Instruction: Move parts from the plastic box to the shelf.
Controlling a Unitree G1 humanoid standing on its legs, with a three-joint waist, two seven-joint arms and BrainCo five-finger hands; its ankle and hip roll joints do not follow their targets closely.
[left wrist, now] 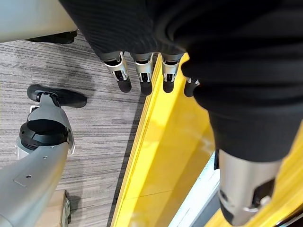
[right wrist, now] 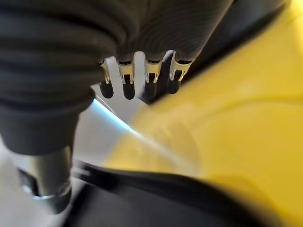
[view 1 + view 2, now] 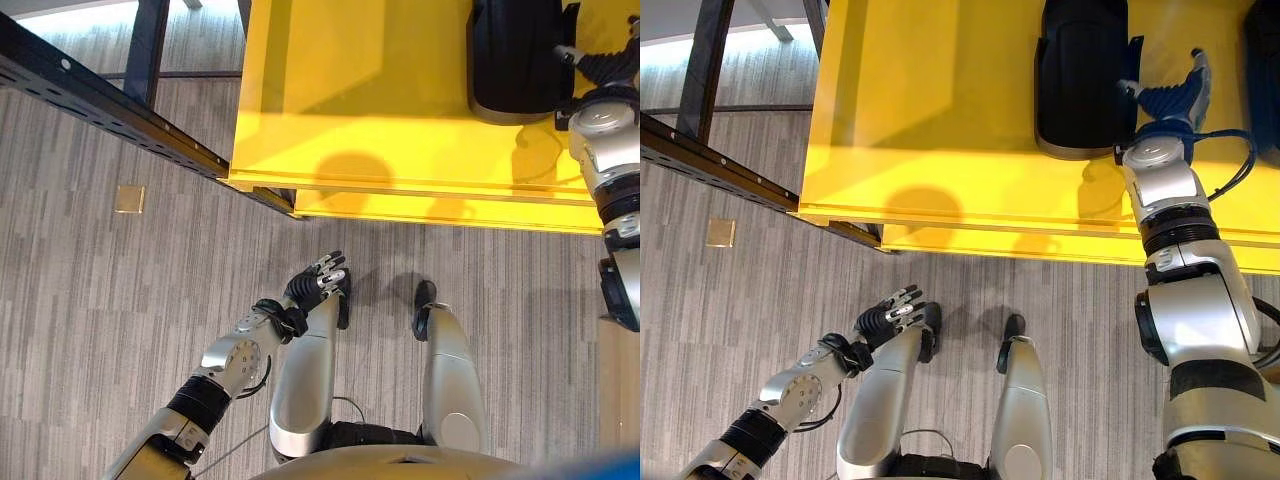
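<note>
A rack with yellow shelves stands on the floor in front of me. A black moulded part [image 3: 1080, 75] lies on it at the back, and a second dark part [image 3: 1265, 70] shows at the right edge. My right hand [image 3: 1165, 95] hovers over the shelf just right of the first part, fingers [image 2: 125, 82] straight and holding nothing. In the right wrist view a black part [image 2: 165, 198] lies close under the hand on the yellow shelf. My left hand [image 3: 318, 278] hangs low outside the rack near its front edge [image 1: 161, 156], fingers relaxed and empty.
A black metal shelf rail [image 3: 100, 100] with holes runs slantwise at the left, meeting the rack's front left corner, with dark uprights [image 3: 710, 60] behind it. A small brass plate [image 3: 129, 199] is set in the grey striped carpet to the left.
</note>
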